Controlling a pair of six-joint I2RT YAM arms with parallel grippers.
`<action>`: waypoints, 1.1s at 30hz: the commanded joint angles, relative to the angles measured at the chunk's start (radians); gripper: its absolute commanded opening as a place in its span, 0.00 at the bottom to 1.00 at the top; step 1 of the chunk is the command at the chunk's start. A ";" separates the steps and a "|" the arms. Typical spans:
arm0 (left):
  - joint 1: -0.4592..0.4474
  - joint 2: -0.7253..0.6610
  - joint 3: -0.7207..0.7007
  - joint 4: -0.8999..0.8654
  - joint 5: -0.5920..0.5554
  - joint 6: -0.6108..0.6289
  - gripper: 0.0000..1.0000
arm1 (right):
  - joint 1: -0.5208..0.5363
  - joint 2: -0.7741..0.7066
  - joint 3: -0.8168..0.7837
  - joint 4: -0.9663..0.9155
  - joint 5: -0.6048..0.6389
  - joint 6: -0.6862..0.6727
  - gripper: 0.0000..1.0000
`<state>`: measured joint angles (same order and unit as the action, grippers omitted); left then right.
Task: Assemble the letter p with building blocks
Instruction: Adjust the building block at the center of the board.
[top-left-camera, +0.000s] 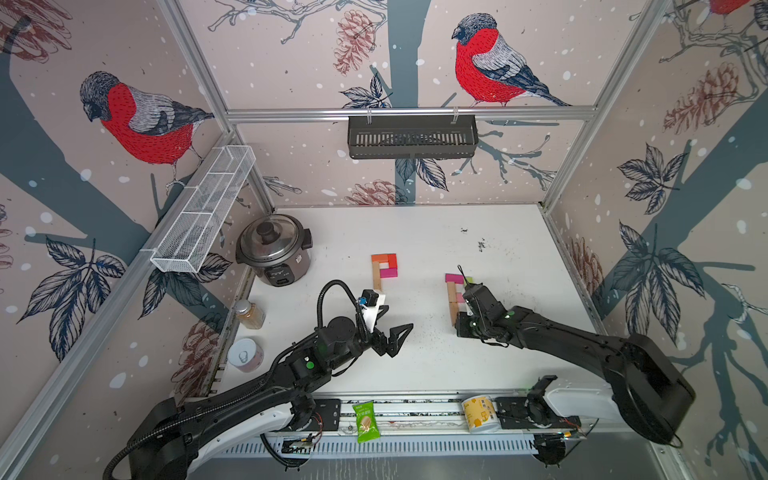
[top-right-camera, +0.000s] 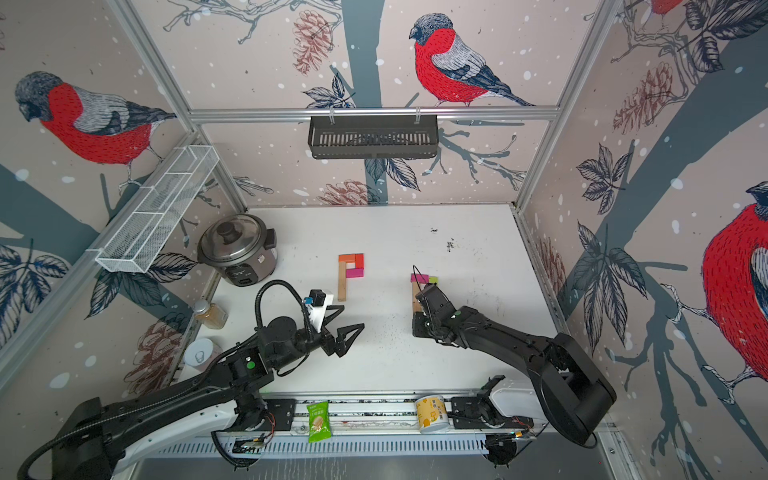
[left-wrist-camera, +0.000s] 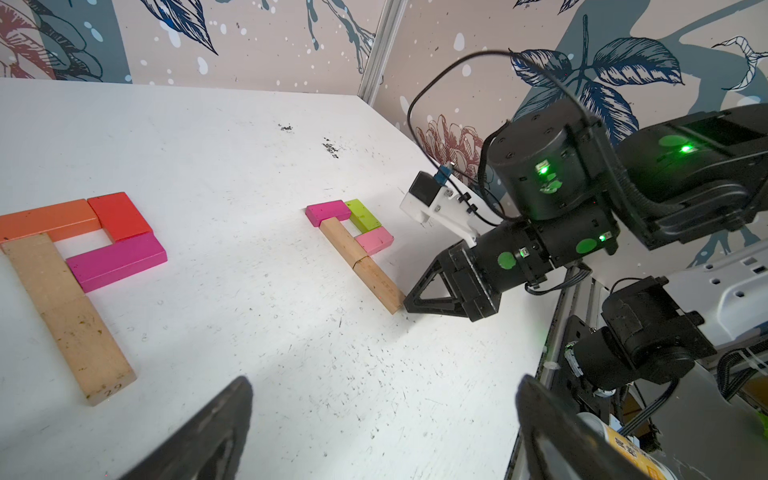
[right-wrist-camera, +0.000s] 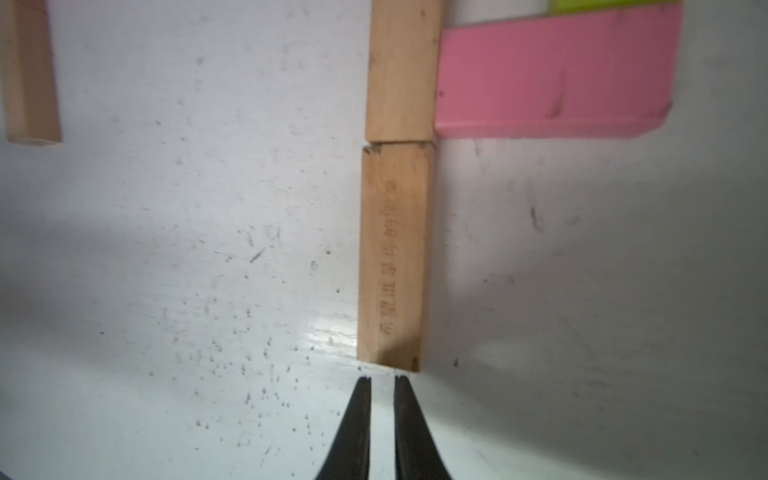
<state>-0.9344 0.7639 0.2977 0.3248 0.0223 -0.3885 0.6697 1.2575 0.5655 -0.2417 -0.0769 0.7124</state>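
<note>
White table (top-left-camera: 415, 237), scuffed and peppered with dark specks, thickest toward its upper right. Three walls are papered with bullfinches, pinecones and leaves. A black basket (top-left-camera: 411, 137) hangs on the back rail, and a white wire rack (top-left-camera: 203, 208) is on the wall at frame left. A rice cooker (top-left-camera: 274, 249) stands in the table's upper left corner, with a jar (top-left-camera: 249, 314) and a can (top-left-camera: 245, 354) below it along the left edge. A green snack packet (top-left-camera: 365, 420) and a yellow cup (top-left-camera: 478, 413) lie on the front rail.

Two flat P shapes, mid-table, well apart.
- Orange-topped letter p (top-left-camera: 384, 270), near frame centre: tan stem, orange top, red side, magenta underside, bare square inside.
- Lime-sided letter p (left-wrist-camera: 353, 245), to its right: two tan blocks end to end, magenta top, lime side, pink block (right-wrist-camera: 552, 75) closing the loop against the stem.

Right gripper (right-wrist-camera: 382, 380): low at the table, tips barely parted with nothing between them, just beside the free end of the lower tan block (right-wrist-camera: 392, 257).

Left gripper (top-left-camera: 400, 318): spread wide, empty, over bare table below the orange-topped P.
</note>
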 joint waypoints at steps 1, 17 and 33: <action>0.000 0.007 0.015 0.026 -0.013 0.004 0.97 | -0.036 -0.045 0.044 -0.022 -0.027 -0.030 0.23; 0.003 0.383 0.299 -0.083 -0.068 -0.115 0.97 | -0.469 -0.047 0.118 0.158 -0.154 -0.126 0.93; 0.158 1.273 1.178 -0.474 0.211 -0.062 0.79 | -0.516 -0.179 -0.064 0.257 0.001 -0.084 1.00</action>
<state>-0.7948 1.9514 1.3769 -0.0193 0.1642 -0.4950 0.1528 1.0916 0.5125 -0.0410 -0.1280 0.6067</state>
